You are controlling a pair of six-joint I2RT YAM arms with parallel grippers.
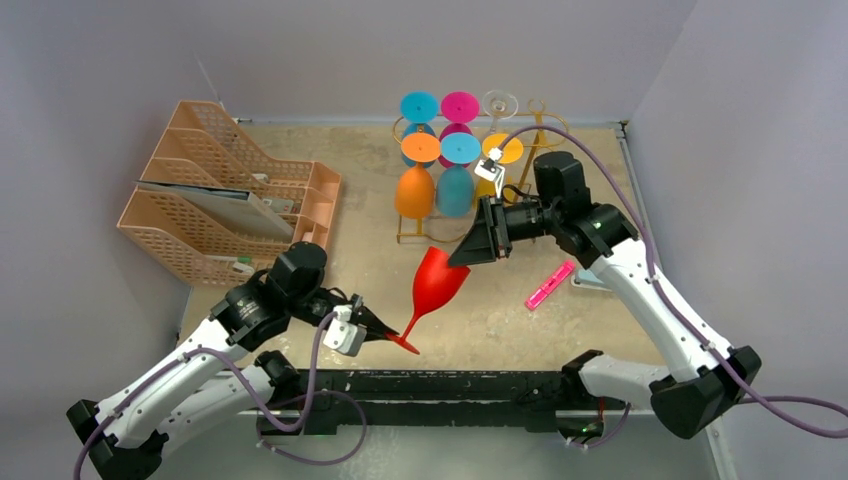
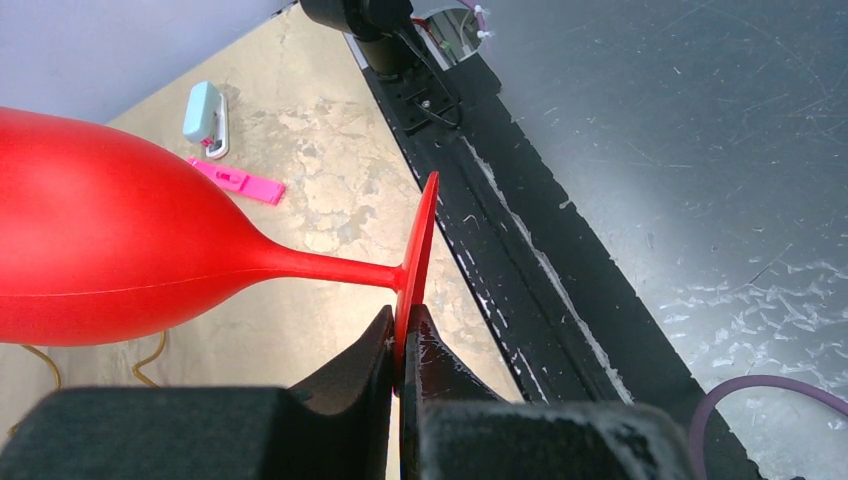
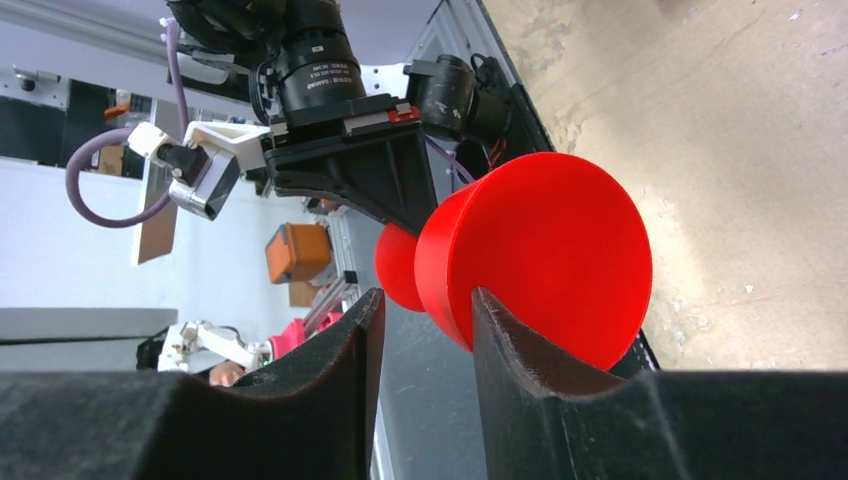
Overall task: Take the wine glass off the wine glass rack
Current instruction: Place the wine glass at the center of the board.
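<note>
A red wine glass [image 1: 437,278] [image 2: 100,240] [image 3: 540,250] hangs tilted in the air over the table, away from the wine glass rack. My left gripper [image 1: 385,335] [image 2: 405,335] is shut on the thin edge of its round foot. At the bowl's mouth, my right gripper [image 1: 462,255] [image 3: 425,305] straddles the rim: one finger sits against the mouth, the other stands outside with a gap left. The gold wire wine glass rack [image 1: 540,140] stands at the back, with several coloured glasses hanging upside down from it.
Peach mesh file trays [image 1: 230,190] fill the back left. A pink flat object [image 1: 550,284] [image 2: 240,182] and a small white-and-teal item [image 2: 205,112] lie on the table to the right. A black rail [image 1: 430,385] runs along the near edge.
</note>
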